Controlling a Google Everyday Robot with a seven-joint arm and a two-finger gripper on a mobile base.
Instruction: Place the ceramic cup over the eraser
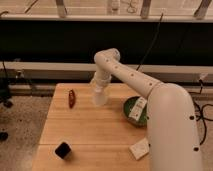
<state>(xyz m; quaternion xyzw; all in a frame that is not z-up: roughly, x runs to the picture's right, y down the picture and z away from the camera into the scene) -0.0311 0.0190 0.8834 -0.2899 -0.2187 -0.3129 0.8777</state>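
Black block (62, 150) stands front-left, green bowl (127, 105) holds a white packet (136, 108); hand (100, 95) hovers at table's (100, 131) rear, grip unclear.

arm (135, 80): single and white, reaching from the near right up and leftward toward the far side
lower segment (172, 130): thick and rounded, filling the near right corner
elbow (107, 57): the arm's highest point, bent sharply downward
wrist (101, 80): hangs straight down beneath the elbow
gripper (100, 96): points down, low over the far middle of the tabletop (95, 132)
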